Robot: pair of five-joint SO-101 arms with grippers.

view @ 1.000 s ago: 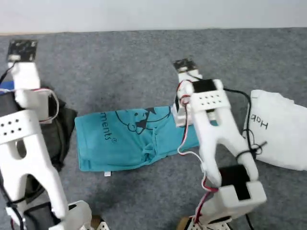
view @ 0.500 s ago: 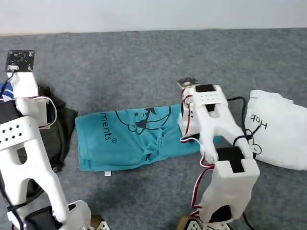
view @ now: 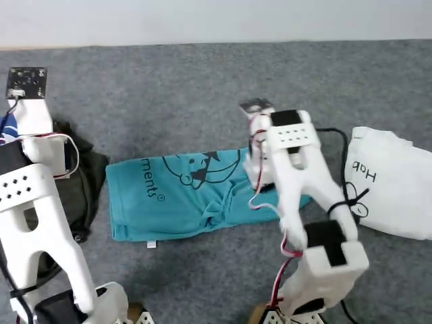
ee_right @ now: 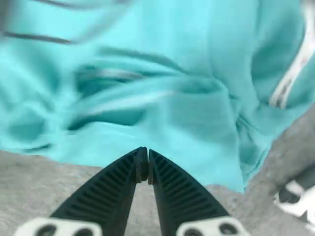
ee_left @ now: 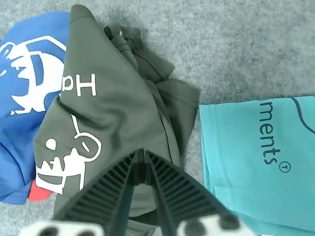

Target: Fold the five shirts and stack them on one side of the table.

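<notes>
At the left edge of the table (view: pixel 169 81) the left arm (view: pixel 34 202) has shifted only a little. It hangs over the dark grey shirt (ee_left: pixel 113 123), which lies on a blue shirt (ee_left: pixel 24 88). The left gripper (ee_left: pixel 141 157) has its fingers closed together, with nothing visible between them.

In the middle lies the teal shirt (view: pixel 175 196), folded into a long band with a rumpled ridge toward the near edge, and it has hardly moved.

The right arm (view: pixel 297 169) first drew back toward the near edge and has now swung a little to the left, over the right part of this shirt. The right gripper (ee_right: pixel 142 157) has its fingers pressed together at the hem, and I see no cloth caught in them. So it seems this fold is still being arranged, not finished.

By the right edge the white shirt (view: pixel 391 189) lies flat — I judge much work remains.
</notes>
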